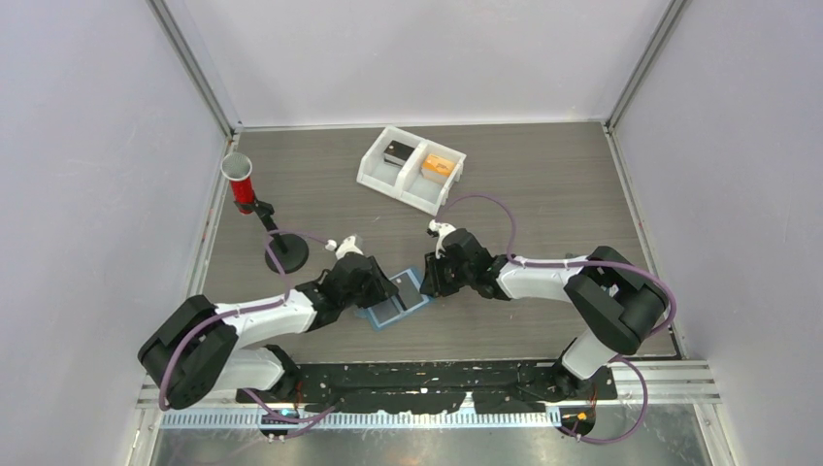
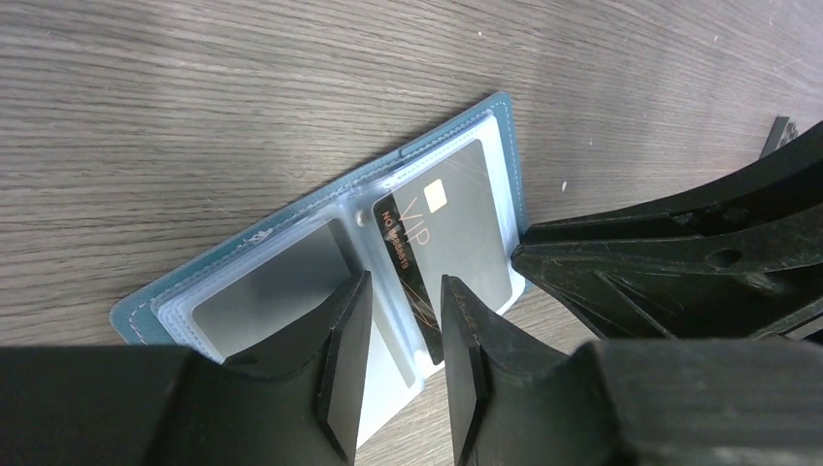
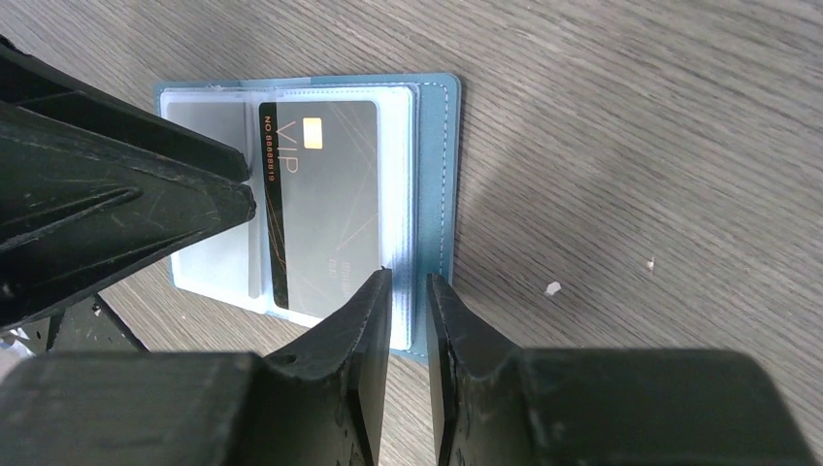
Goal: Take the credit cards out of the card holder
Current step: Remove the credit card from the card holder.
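The light-blue card holder [image 1: 400, 301] lies open and flat on the table between my two grippers. In the left wrist view, the holder [image 2: 291, 223] shows a dark credit card marked VIP [image 2: 456, 228] in its right sleeve and a grey card [image 2: 272, 286] in its left sleeve. My left gripper [image 2: 406, 282] hovers over the fold at the near edge, jaws a little apart, with nothing between them. My right gripper [image 3: 410, 277] has its jaws a narrow slit apart over the holder's right edge [image 3: 439, 194], beside the VIP card [image 3: 325, 194]. Its tips [image 2: 524, 254] touch that edge.
A white two-compartment tray [image 1: 372, 173] stands at the back, with a black item [image 1: 396, 152] and an orange item [image 1: 437, 166] in it. A red cup [image 1: 239, 183] on a black round-based stand [image 1: 286, 254] is at the left. Walls enclose the table.
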Tool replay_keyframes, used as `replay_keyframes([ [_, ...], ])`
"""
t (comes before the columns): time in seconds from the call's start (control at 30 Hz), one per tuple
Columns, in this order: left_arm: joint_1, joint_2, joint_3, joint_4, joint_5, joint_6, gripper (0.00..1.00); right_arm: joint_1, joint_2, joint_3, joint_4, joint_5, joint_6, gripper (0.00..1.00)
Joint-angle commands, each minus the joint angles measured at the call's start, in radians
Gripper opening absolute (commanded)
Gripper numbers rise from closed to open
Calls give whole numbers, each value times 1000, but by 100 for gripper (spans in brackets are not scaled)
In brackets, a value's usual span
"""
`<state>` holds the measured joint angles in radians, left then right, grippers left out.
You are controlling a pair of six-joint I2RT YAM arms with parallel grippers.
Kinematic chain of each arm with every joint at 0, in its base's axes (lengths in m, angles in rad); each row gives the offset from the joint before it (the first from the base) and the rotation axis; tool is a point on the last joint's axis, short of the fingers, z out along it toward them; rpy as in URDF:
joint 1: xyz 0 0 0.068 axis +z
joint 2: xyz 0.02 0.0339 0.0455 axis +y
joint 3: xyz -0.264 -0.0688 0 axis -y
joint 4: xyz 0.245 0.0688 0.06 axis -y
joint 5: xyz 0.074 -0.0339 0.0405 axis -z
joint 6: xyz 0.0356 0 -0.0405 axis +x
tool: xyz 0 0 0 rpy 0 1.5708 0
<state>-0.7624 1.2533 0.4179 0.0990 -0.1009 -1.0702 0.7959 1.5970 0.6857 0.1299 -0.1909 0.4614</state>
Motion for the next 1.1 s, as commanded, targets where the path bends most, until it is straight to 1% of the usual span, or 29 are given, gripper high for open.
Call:
replay_keyframes([
  [0.0, 9, 16, -49, 95, -54, -44, 34, -1, 24, -40, -13, 22, 8, 27],
  [0.2, 9, 72, -24, 113, -25, -49, 31, -3, 21, -52, -3, 25, 14, 26],
  [0.37, 9, 77, -29, 120, -22, -65, 28, -3, 16, -54, -1, 26, 17, 26],
  [0.4, 9, 75, -31, 120, -22, -71, 26, -4, 16, -55, -2, 26, 18, 26],
  [0.53, 9, 64, -39, 125, -16, -90, 11, -6, 3, -59, -10, 28, 17, 26],
  [0.7, 14, 62, -39, 163, 27, -97, 0, -7, -17, -65, -15, 29, 16, 26],
  [0.83, 19, 47, -38, 148, 41, -99, 0, -8, -25, -64, -22, 26, 18, 26],
  [0.93, 23, 19, -30, 71, 20, -105, 0, -9, -38, -56, -39, 27, 19, 26],
  [1.07, 33, -8, -30, 21, 20, -102, 0, -15, -68, -31, -91, 30, 20, 27],
])
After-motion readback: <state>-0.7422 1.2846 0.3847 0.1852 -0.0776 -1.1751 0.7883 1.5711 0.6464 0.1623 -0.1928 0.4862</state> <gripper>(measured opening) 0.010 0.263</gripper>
